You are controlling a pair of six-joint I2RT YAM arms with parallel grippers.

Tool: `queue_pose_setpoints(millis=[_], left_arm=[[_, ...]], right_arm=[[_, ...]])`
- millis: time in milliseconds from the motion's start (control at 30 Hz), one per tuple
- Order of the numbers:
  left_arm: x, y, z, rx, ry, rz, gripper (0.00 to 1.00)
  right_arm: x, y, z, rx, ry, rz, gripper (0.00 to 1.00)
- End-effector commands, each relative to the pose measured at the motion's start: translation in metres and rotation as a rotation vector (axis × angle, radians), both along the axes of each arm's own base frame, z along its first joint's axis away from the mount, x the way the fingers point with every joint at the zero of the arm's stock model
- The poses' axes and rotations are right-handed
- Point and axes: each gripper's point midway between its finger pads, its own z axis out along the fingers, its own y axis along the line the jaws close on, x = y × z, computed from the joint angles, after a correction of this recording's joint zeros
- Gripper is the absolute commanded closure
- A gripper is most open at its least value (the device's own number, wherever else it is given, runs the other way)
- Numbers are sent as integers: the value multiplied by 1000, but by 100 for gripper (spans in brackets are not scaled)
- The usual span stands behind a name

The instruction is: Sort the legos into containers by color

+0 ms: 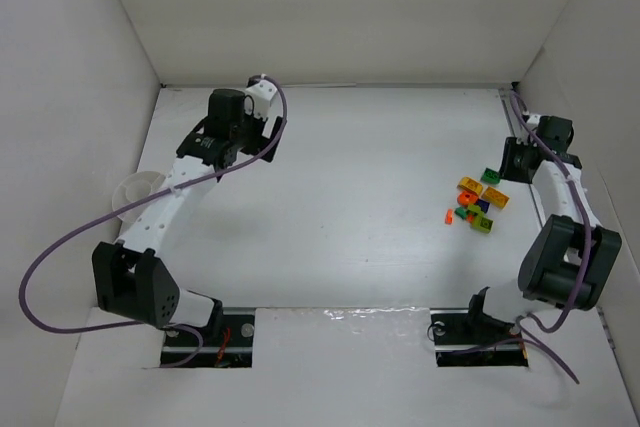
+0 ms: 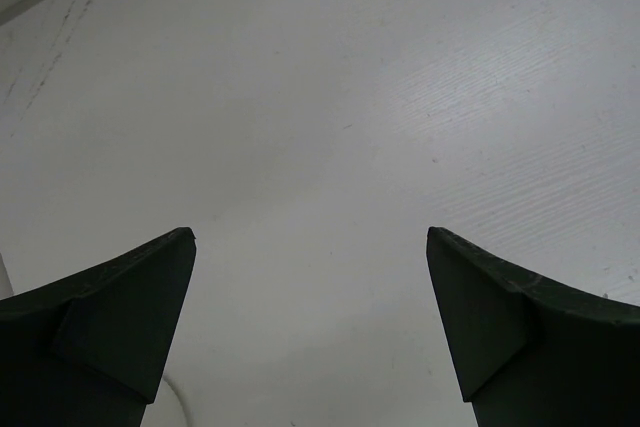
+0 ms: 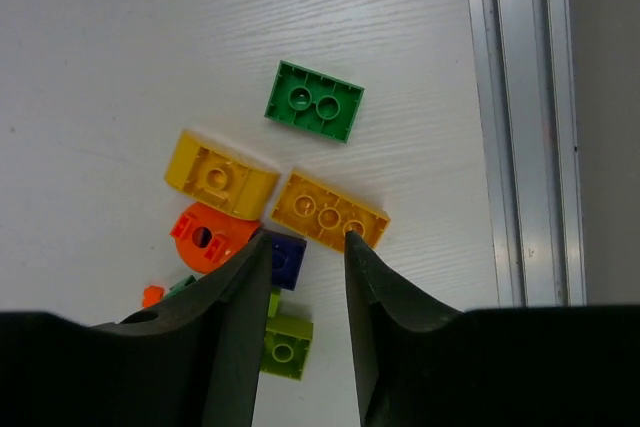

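The legos [image 1: 476, 203] lie in a loose cluster on the white floor at the right. The right wrist view shows a green brick [image 3: 314, 101], a yellow curved brick [image 3: 220, 175], a long orange-yellow brick [image 3: 330, 212], an orange round piece [image 3: 208, 236], a purple-blue brick [image 3: 288, 258] and a lime brick [image 3: 285, 345]. My right gripper [image 3: 305, 240] hovers over them, jaws narrowly open and holding nothing; the purple-blue brick sits by its left finger. Translucent containers stand at the far left beside the left arm. My left gripper [image 2: 310, 237] is wide open over bare floor.
An aluminium rail [image 3: 520, 117] runs along the right wall, close to the brick cluster. White walls enclose the floor on three sides. A purple cable [image 1: 60, 247] loops off the left arm. A tiny orange piece [image 3: 152, 295] lies apart from the cluster.
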Motion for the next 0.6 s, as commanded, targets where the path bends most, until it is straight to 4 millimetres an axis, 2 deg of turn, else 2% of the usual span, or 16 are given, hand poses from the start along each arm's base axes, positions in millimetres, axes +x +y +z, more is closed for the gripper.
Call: queue_pose_setpoints(millis=[0,133,167,333,433,500,567], left_arm=[[7,-7,15,16,-41,-10,0],[9,-8,8,22,-23,-10,0],[11,-8,4,25,-13,-10,0],[11,-8,2,28,-4,-10,0],[11,-8,-3,34,15,-11,0],[9,-8,-9,38,26,-11,0],[7,-7,-13,34,39,-6,0]], right_arm=[[10,-5,17,-50,-19,97,60],[0,-12,-2,-60,85,175,63],[-5,-16,-13,-82,128,236,60],[-27,-26,-34,-75,267,385,46],[-26,-32,-36,-65,291,438,36],[-18,-37,-32,-91,280,462,33],[-20,-39,-34,-81,295,481,31]])
